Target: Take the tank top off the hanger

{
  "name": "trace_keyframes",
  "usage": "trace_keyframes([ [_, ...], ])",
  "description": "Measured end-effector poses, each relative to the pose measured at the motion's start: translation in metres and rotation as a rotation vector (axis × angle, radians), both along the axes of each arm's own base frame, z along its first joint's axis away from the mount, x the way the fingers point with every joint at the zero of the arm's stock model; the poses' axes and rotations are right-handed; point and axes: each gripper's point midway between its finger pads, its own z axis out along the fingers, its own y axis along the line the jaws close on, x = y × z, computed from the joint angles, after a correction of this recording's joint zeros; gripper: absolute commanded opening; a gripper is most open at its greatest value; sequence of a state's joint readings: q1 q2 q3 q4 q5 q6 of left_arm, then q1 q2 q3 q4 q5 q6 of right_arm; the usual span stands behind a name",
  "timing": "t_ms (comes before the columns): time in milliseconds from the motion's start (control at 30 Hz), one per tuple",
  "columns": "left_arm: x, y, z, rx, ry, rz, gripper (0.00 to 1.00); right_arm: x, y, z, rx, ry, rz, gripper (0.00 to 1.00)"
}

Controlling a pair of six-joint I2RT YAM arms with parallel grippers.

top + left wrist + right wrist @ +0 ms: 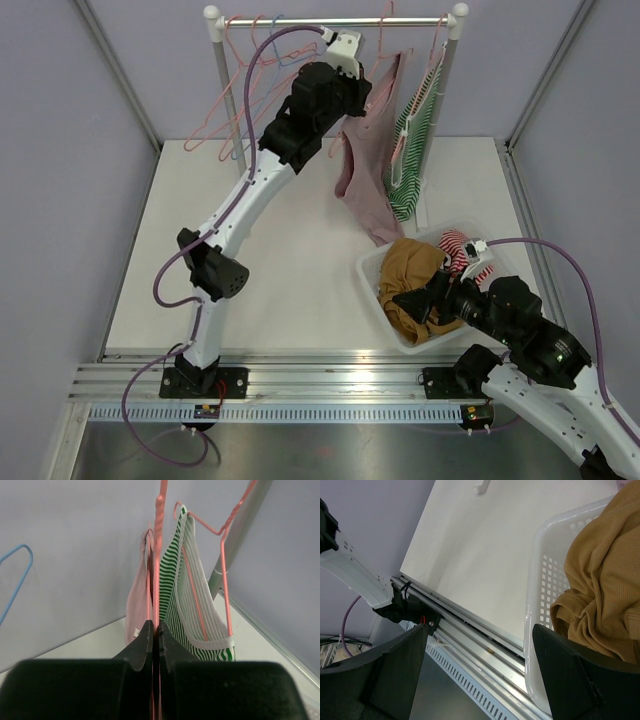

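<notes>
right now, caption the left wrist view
Left end effector shut on pink hanger, pink tank top and striped top beyond

walls (60,150): pale lavender panels, left, back, right | desk (300,270): white top, centre of frame | corner posts (118,75): grey metal, upper left and upper right | rail (330,384): slotted aluminium, bottom edge | light: even, soft

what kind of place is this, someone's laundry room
Probably a robot lab cell staged for laundry, not a home: two arms bolted to a white table, a clothes rail with tank tops on hangers, and a basket of clothes.
</notes>
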State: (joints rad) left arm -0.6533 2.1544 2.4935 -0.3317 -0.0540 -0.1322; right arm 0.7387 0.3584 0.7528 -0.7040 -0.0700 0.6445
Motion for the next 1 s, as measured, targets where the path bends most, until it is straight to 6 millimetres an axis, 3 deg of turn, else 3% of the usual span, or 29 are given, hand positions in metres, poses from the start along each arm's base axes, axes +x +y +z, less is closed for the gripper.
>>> trace_keyframes([
  [300,-0.055,0.031,0.075,-0.063,-0.081,-0.013,0.0,0.0,-0.002,0.008,0.01,-0.016,-0.006,0.96],
  [433,-0.087,0.05,0.093,-0.074,-0.09,-0.022,0.0,-0.002,-0.008,0.015,0.009,-0.033,-0.024,1.0],
  [800,-0.161,0.095,0.087,-0.047,0.009,-0.042,0.0,0.002,-0.016,0.051,0.0,-0.116,-0.043,0.99],
  [1000,-0.219,0.138,0.077,-0.061,0.055,-0.055,0.0,0.009,-0.013,0.061,-0.036,-0.146,-0.037,0.99],
])
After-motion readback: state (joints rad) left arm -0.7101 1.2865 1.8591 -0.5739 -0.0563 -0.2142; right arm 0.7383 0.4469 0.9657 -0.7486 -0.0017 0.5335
